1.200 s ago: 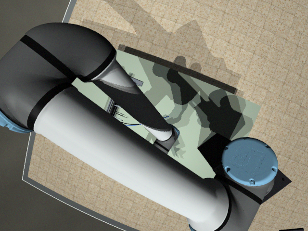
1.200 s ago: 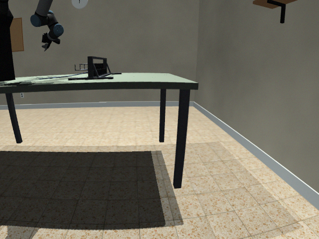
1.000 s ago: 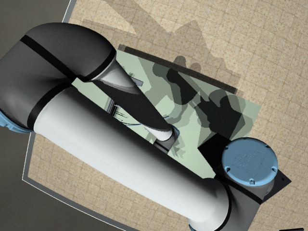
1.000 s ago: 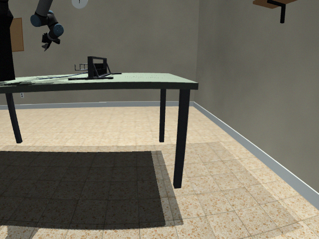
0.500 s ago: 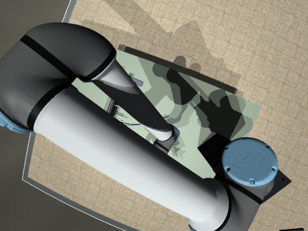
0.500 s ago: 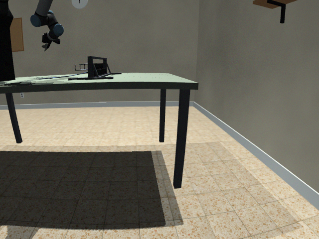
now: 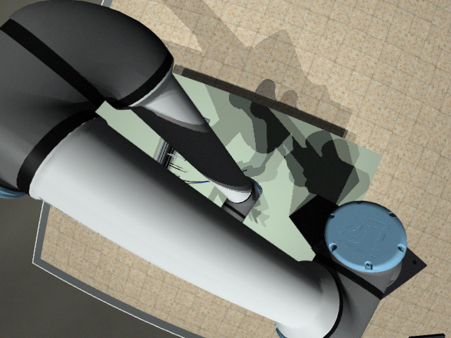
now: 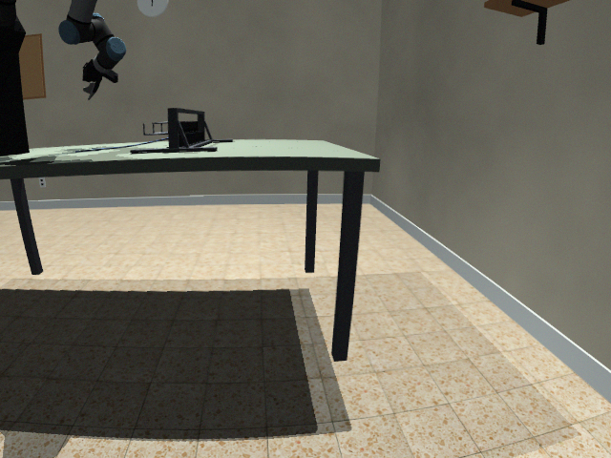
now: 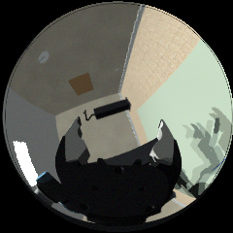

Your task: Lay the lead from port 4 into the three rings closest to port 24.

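The black free-standing rack (image 8: 186, 129) stands upright on the green table (image 8: 296, 150) (image 7: 284, 232) (image 9: 194, 83). Its row of steel rings (image 8: 154, 128) sticks out on the left side. In the top view my arm hides nearly all of the rack; only a few rings (image 7: 174, 156) show. The thin blue lead (image 8: 113, 146) (image 7: 194, 182) runs from the rack along the table top toward the left. My gripper (image 8: 92, 91) (image 9: 120, 118) is open and empty. It hangs high above the table, up and to the left of the rack. The ports cannot be made out.
My arm's big links cover most of the top view. The black robot base (image 7: 313, 214) sits at one table corner. The table's right edge and legs (image 8: 347, 256) are beyond the rack. A wall shelf (image 8: 528, 7) hangs high on the right.
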Controlling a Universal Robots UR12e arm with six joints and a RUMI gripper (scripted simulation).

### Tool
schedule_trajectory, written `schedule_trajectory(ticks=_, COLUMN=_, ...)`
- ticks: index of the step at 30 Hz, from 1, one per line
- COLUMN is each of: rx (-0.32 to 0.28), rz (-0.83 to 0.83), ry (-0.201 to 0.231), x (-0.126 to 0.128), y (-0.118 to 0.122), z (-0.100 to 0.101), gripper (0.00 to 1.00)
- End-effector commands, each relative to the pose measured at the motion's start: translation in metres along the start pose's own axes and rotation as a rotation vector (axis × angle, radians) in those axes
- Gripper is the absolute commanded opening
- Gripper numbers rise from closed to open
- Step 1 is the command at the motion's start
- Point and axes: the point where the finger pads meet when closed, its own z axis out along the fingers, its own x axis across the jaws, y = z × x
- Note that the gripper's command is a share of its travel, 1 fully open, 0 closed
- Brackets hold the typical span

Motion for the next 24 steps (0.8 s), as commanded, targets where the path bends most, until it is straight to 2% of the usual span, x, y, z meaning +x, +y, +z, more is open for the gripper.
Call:
schedule_trajectory(ticks=1, rx=0.002, rz=-0.035, ry=0.126, x=0.027, y=0.004, z=-0.035, gripper=1.00)
schedule_trajectory(ticks=2, rx=0.003, rz=-0.050, ry=0.179, x=0.039, y=0.005, z=-0.048, gripper=1.00)
schedule_trajectory(ticks=13, rx=0.010, rz=-0.150, ry=0.530, x=0.118, y=0.013, z=-0.139, gripper=1.00)
schedule_trajectory(ticks=15, rx=0.010, rz=-0.150, ry=0.530, x=0.118, y=0.013, z=-0.139, gripper=1.00)
schedule_trajectory(ticks=18, rx=0.013, rz=-0.186, ry=0.661, x=0.147, y=0.016, z=-0.174, gripper=1.00)
schedule_trajectory(ticks=20, rx=0.012, rz=-0.190, ry=0.675, x=0.150, y=0.017, z=-0.177, gripper=1.00)
schedule_trajectory(ticks=23, rx=0.015, rz=-0.221, ry=0.789, x=0.176, y=0.019, z=-0.207, gripper=1.00)
schedule_trajectory(ticks=24, rx=0.015, rz=-0.221, ry=0.789, x=0.176, y=0.019, z=-0.207, gripper=1.00)
